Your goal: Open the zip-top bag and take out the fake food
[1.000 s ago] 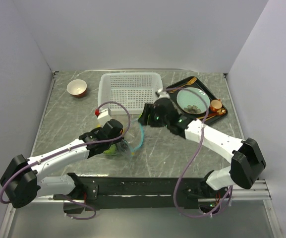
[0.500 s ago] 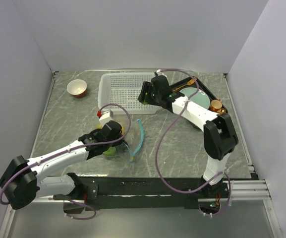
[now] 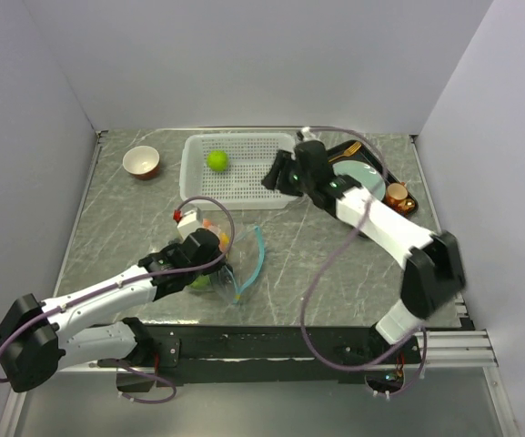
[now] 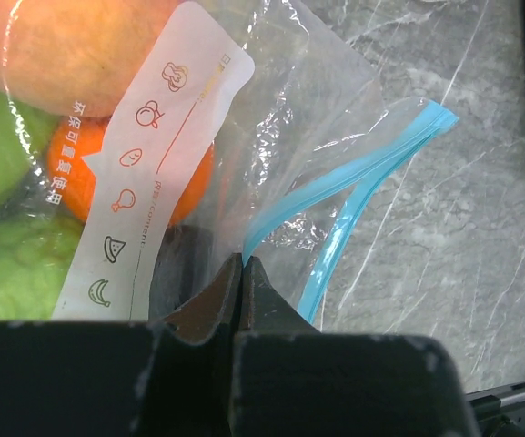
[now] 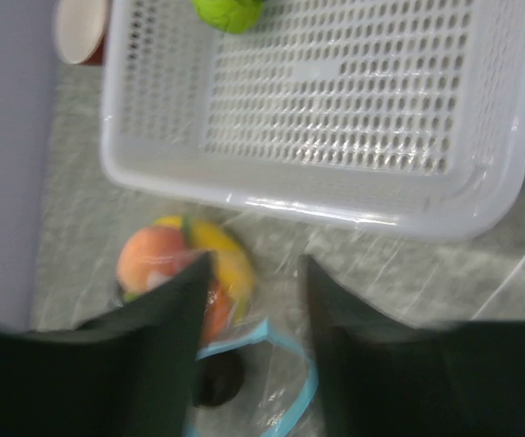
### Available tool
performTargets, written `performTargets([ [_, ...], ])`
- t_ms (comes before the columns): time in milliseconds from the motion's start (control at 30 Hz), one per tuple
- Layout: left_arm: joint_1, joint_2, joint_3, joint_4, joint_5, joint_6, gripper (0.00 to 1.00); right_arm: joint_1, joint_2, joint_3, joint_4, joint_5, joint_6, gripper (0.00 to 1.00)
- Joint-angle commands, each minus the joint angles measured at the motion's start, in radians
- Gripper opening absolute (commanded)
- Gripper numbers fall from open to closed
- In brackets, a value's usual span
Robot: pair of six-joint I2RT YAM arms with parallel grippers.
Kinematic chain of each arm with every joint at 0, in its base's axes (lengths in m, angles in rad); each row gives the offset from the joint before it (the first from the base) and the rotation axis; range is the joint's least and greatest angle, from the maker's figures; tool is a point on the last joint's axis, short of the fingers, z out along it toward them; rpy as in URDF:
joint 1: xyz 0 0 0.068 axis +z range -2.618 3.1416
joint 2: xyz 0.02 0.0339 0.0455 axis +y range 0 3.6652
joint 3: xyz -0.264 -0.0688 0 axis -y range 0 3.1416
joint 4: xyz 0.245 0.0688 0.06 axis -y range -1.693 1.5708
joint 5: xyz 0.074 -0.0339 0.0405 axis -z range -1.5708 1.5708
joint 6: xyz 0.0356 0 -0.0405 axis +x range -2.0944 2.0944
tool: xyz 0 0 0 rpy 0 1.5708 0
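Left jaws pinch the zip-top bag (image 4: 280,118); right jaws hang spread above the white basket (image 3: 244,164).
The bag lies on the desk (image 3: 126,218) in front of the basket, its teal zip strip (image 4: 353,196) parted into a loop, and the left jaws are pressed together on the clear plastic just beside this strip. Inside the bag is the fake food (image 4: 80,45) (a peach, an orange, green pieces). One green ball (image 3: 217,160) sits in the basket's left half. The right jaws hold nothing.
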Motion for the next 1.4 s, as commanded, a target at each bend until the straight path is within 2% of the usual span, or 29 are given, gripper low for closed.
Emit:
performTargets([
  [0, -0.020, -0.018, 0.002, 0.036, -0.023, -0.022, 0.01, 0.026, -0.214, -0.273, 0.133, -0.109, 0.096, 0.38],
  [67, -0.055, -0.021, 0.011, 0.024, -0.050, -0.039, 0.01, 0.067, -0.257, -0.406, 0.188, -0.175, 0.145, 0.32],
  [133, -0.076, -0.018, 0.027, 0.012, -0.072, -0.059, 0.01, 0.119, -0.303, -0.507, 0.279, -0.197, 0.183, 0.32],
  [267, -0.142, -0.012, 0.035, -0.004, -0.129, -0.102, 0.01, 0.241, -0.288, -0.566, 0.388, -0.205, 0.230, 0.28],
  [433, -0.228, -0.024, 0.047, -0.053, -0.207, -0.218, 0.01, 0.265, -0.138, -0.563, 0.466, -0.245, 0.268, 0.24],
  [567, -0.358, -0.007, 0.082, -0.129, -0.284, -0.335, 0.01, 0.255, -0.021, -0.520, 0.456, -0.208, 0.244, 0.22],
  [733, -0.478, 0.071, 0.136, -0.232, -0.354, -0.508, 0.01, 0.224, 0.083, -0.421, 0.466, -0.260, 0.190, 0.21],
  [833, -0.533, 0.143, 0.198, -0.273, -0.394, -0.561, 0.01, 0.223, 0.134, -0.359, 0.451, -0.260, 0.158, 0.21],
  [933, -0.540, 0.211, 0.269, -0.277, -0.400, -0.527, 0.01, 0.213, 0.165, -0.321, 0.431, -0.266, 0.142, 0.21],
  [1033, -0.505, 0.240, 0.317, -0.280, -0.399, -0.458, 0.02, 0.207, 0.143, -0.351, 0.446, -0.285, 0.142, 0.22],
  [1133, -0.422, 0.211, 0.286, -0.183, -0.325, -0.331, 0.02, 0.206, 0.103, -0.419, 0.476, -0.314, 0.159, 0.23],
  [1233, -0.354, 0.175, 0.254, -0.130, -0.270, -0.250, 0.03, 0.207, 0.070, -0.503, 0.546, -0.361, 0.185, 0.29],
  [1267, -0.330, 0.168, 0.248, -0.125, -0.258, -0.231, 0.05, 0.207, 0.062, -0.522, 0.581, -0.376, 0.193, 0.30],
  [1367, -0.314, 0.139, 0.234, -0.093, -0.218, -0.156, 0.23, 0.212, 0.051, -0.583, 0.646, -0.412, 0.214, 0.34],
])
